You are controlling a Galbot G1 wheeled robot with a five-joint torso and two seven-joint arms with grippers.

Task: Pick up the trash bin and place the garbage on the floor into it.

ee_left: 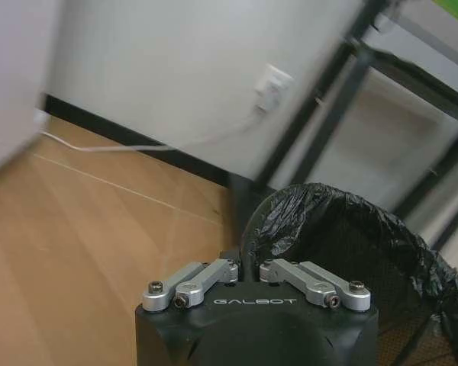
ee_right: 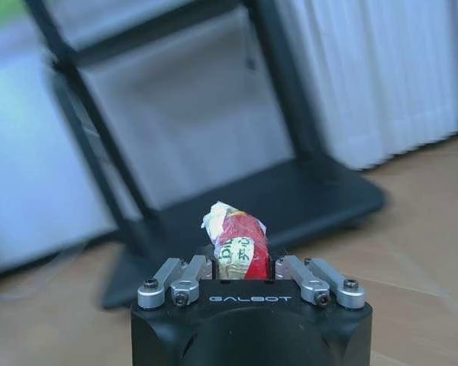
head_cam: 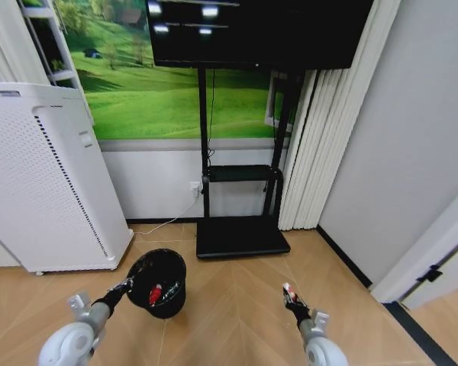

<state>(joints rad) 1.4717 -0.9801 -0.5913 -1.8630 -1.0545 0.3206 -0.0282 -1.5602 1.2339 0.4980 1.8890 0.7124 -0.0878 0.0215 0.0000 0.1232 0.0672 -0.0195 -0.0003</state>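
glossy crinkled black plastic liner over trash bin (ee_left: 343, 229) rim at left gripper (ee_left: 248, 268), matt black gripper body w/ brushed metal links, crumpled red-white wrapper (ee_right: 235, 242) pinched in right gripper (ee_right: 240, 263), smooth wood-look floor (head_cam: 237, 305) below

A lived-in home room: herringbone wood floor (head_cam: 237, 305), a dark screen (head_cam: 259, 30) on a black stand (head_cam: 240, 229), a meadow mural (head_cam: 175, 91), pale curtains (head_cam: 320, 137) and a white air purifier (head_cam: 49, 175).
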